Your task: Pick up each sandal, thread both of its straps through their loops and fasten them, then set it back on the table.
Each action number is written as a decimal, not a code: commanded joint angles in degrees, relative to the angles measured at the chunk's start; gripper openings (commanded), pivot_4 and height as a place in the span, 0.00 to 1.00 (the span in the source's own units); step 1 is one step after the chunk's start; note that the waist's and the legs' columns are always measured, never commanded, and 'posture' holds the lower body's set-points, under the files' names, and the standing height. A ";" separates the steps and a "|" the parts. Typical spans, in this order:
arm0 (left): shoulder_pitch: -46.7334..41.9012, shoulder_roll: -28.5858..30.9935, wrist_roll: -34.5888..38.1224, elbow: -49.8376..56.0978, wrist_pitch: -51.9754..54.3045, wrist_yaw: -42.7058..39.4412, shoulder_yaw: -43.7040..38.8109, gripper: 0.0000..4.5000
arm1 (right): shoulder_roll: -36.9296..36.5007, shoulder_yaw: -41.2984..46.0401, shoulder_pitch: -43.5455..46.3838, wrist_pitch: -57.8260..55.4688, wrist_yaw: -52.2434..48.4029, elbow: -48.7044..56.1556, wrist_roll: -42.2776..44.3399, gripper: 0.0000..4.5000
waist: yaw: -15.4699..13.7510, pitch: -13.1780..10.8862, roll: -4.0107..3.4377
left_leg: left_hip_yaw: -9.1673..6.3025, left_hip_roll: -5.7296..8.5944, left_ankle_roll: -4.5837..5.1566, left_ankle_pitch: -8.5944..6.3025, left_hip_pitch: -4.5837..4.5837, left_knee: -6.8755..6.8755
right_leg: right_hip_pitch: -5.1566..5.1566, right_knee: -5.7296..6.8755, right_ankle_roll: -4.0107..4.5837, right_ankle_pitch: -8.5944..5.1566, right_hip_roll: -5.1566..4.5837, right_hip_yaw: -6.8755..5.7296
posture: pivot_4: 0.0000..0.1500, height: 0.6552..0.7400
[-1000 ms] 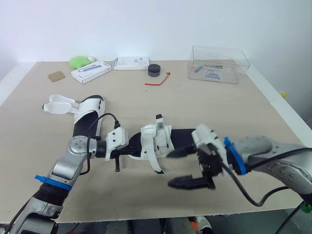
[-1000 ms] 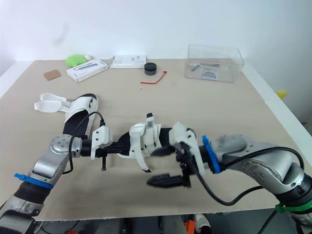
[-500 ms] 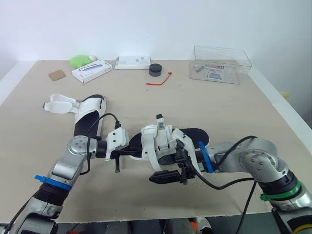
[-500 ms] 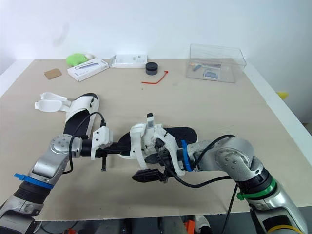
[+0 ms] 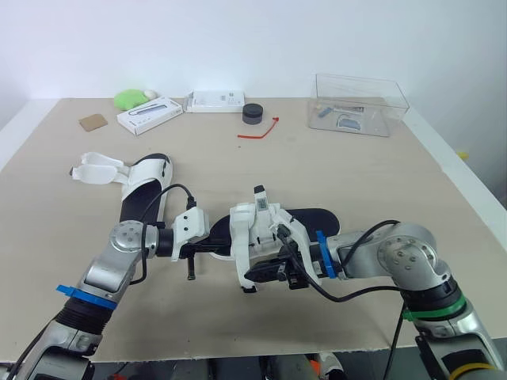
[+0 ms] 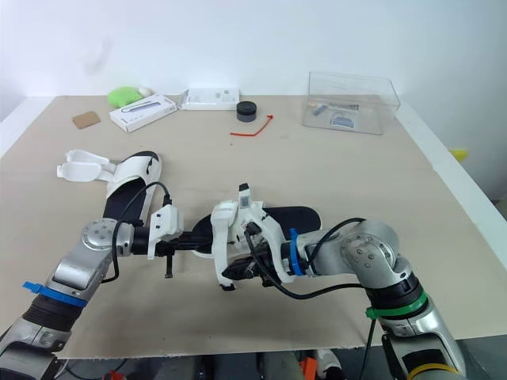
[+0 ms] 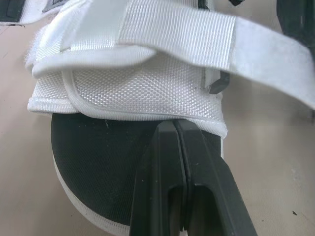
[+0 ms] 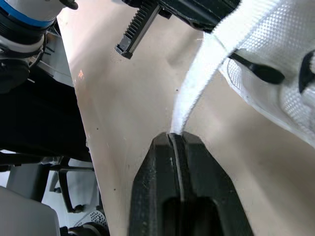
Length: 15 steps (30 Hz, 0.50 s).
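Strap threading, first sandal
Left gripper (image 7: 176, 132) clamps sandal (image 5: 265, 226) by its sole, front-middle of table (image 5: 372, 182). Right gripper (image 8: 173, 138) pinches loose strap (image 8: 197, 83) end. Next, probably: steer strap through its loop, then press it shut.

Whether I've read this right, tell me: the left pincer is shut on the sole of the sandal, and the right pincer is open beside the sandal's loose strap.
One thing is wrong. The right pincer is not open: the right wrist view shows it shut on the end of the loose strap. The rest holds: the left pincer is shut on the sole of the sandal.
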<state>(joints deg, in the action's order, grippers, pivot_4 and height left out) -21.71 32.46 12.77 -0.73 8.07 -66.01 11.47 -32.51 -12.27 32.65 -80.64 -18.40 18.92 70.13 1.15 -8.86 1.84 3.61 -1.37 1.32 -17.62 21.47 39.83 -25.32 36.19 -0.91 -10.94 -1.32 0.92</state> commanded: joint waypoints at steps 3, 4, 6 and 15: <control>1.01 0.06 -0.29 1.09 0.70 0.00 1.10 0.00 | 0.37 2.01 1.16 -2.86 -0.66 0.50 -0.57 0.02 | 0.00 0.00 0.00 | 0.00 0.01 0.00 0.00 0.01 0.00 | 0.00 0.00 -0.01 0.00 -0.01 0.00 | 1.00 1.00; 1.06 0.08 -0.26 1.17 0.74 0.07 1.08 0.00 | 0.49 2.13 1.05 -3.44 -0.80 0.55 -0.60 0.02 | 0.00 0.00 0.00 | 0.00 0.01 0.00 0.00 0.01 0.00 | 0.00 0.00 -0.01 0.00 -0.01 -0.01 | 1.00 1.00; 1.18 0.10 -0.29 1.25 0.76 0.22 1.06 0.00 | 1.02 2.52 0.89 -4.35 -0.92 0.49 -0.49 0.02 | 0.00 0.00 0.00 | 0.00 0.01 0.00 0.00 0.00 0.00 | 0.00 0.00 -0.01 0.00 0.00 -0.01 | 1.00 1.00; 1.34 -0.09 -0.47 1.31 0.93 0.60 0.94 0.00 | 8.03 13.80 15.71 -8.32 2.00 -17.70 4.02 0.02 | 0.06 -0.01 -0.03 | 0.14 0.05 0.02 0.01 -0.02 0.03 | -0.02 0.01 -0.09 0.11 0.00 -0.01 | 1.00 1.00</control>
<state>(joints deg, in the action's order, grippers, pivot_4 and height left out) -20.85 32.40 12.71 0.33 8.79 -65.02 11.16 -25.10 -1.19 46.22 -88.39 -16.88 3.98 73.26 1.21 -8.87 1.81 3.74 -1.31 1.34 -17.61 21.43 39.86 -25.32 36.19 -1.00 -10.82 -1.33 0.90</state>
